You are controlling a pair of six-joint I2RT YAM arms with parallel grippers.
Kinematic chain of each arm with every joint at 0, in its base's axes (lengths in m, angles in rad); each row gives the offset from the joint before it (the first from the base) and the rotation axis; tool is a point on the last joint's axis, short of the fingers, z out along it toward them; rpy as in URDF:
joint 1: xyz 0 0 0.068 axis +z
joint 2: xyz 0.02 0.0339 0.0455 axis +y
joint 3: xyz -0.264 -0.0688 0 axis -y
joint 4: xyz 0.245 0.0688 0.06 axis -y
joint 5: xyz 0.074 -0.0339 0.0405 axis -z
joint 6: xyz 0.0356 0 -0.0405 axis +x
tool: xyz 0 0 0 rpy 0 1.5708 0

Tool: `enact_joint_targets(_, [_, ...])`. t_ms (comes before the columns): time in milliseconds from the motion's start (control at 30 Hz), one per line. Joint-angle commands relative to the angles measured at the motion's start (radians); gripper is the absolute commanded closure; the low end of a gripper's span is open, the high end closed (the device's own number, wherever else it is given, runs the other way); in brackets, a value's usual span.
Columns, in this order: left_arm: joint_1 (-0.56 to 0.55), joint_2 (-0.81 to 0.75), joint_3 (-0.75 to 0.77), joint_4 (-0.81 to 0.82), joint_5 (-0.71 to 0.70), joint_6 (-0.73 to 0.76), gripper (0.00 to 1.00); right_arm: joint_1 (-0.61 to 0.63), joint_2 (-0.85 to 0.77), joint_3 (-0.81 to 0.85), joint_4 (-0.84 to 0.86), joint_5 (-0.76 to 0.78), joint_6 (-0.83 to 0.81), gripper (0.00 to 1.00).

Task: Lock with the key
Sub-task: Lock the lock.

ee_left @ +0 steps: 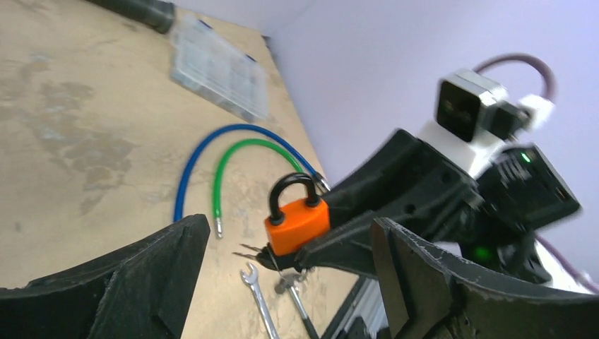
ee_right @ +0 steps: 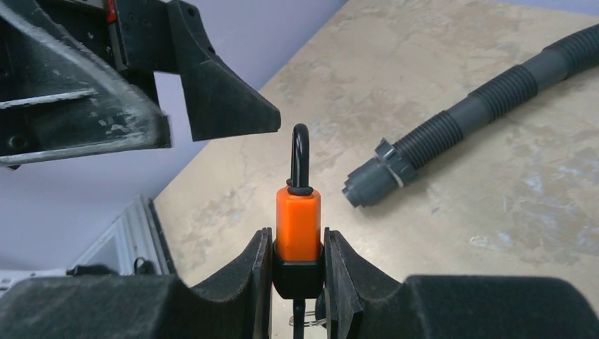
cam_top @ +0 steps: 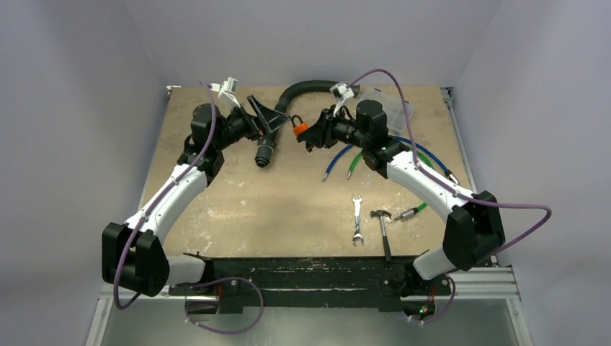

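the orange padlock with a black u-shaped shackle [ee_right: 297, 224] stands upright above the tabletop [cam_top: 238, 202], its body pinched at the base by the right end effector [ee_right: 297, 248], while the left end effector [ee_left: 289, 222] faces it, spread wide, not touching it.

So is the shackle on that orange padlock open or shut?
Shut, it seems: in the left wrist view both legs of the shackle enter the orange padlock, which the right gripper holds.
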Motion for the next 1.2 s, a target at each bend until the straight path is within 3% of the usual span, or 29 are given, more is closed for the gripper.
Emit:
enact_joint_targets(0, [-0.010, 0.022, 0.106, -0.217, -0.215, 0.010, 0.11, 0.054, -0.002, 0.114, 0.013, 0.167, -0.048, 1.00])
enact_joint_targets(133, [-0.035, 0.032, 0.163, -0.319, -0.292, 0.033, 0.13, 0.076, 0.019, 0.132, 0.004, 0.216, -0.061, 1.00])
enact_joint_targets(567, [-0.058, 0.013, 0.111, -0.216, -0.204, 0.009, 0.13, 0.108, 0.070, 0.147, 0.011, 0.230, -0.065, 1.00])
enact_joint_targets(1167, [-0.067, 0.025, 0.036, -0.169, -0.215, -0.025, 0.25, 0.130, 0.103, 0.170, 0.009, 0.226, -0.048, 1.00])
